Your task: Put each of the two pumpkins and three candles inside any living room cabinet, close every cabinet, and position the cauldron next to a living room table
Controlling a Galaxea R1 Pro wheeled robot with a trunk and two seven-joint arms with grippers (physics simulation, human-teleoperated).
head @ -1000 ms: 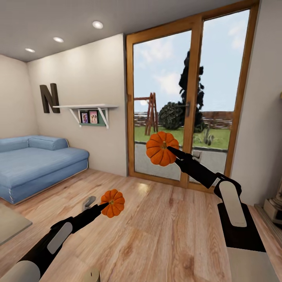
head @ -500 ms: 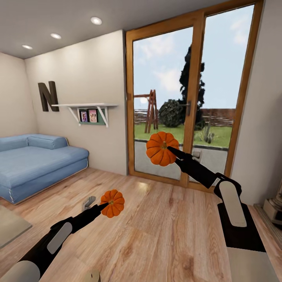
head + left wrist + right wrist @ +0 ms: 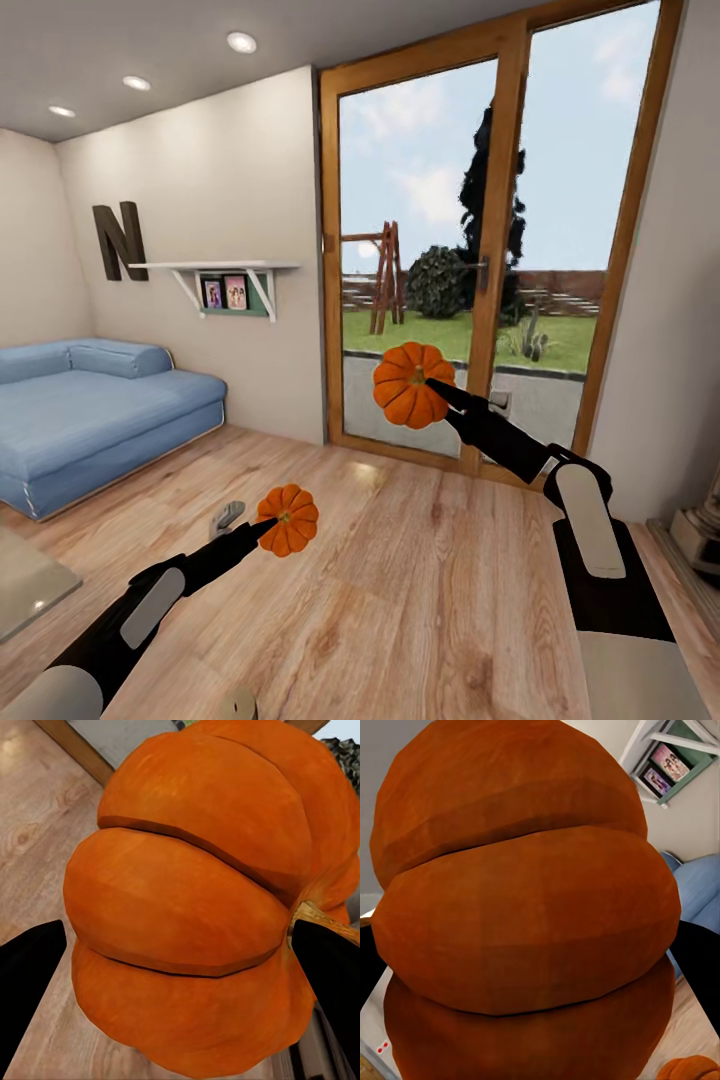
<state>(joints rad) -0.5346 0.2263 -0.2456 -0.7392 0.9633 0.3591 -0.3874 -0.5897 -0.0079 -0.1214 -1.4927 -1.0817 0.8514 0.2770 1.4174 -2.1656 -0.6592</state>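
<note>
I'm carrying one pumpkin in each arm, so this stretch is about getting them to the cabinet without losing either. Nearest me, the left gripper (image 3: pixel 268 526) has its fingers pinching the smaller-looking pumpkin (image 3: pixel 288 519), held low above the wood floor (image 3: pixel 420 600). From the left wrist camera, that pumpkin (image 3: pixel 202 900) sits wedged between the two dark fingers (image 3: pixel 30 975), one at each side, so the hold looks firm. Just beyond it lies a small grey object (image 3: pixel 227 516) on the floor; I can't tell what it is, and I'd steer the base around it.

The right gripper (image 3: pixel 432 385) is stretched out higher and further forward, its fingers clamped on the second pumpkin (image 3: pixel 410 382), which hangs in front of the glass door (image 3: pixel 480 250). From the right wrist camera, that pumpkin (image 3: pixel 525 915) fills the space between the fingers.

To the left is the blue sofa (image 3: pixel 90 410), with a wall shelf (image 3: pixel 215 268) beyond it. No cabinet is in sight, so I judge I need to turn the base. I'd keep both grips shut, rotate slowly, and pull the right arm in a little so the pumpkin stays clear of the door frame.
</note>
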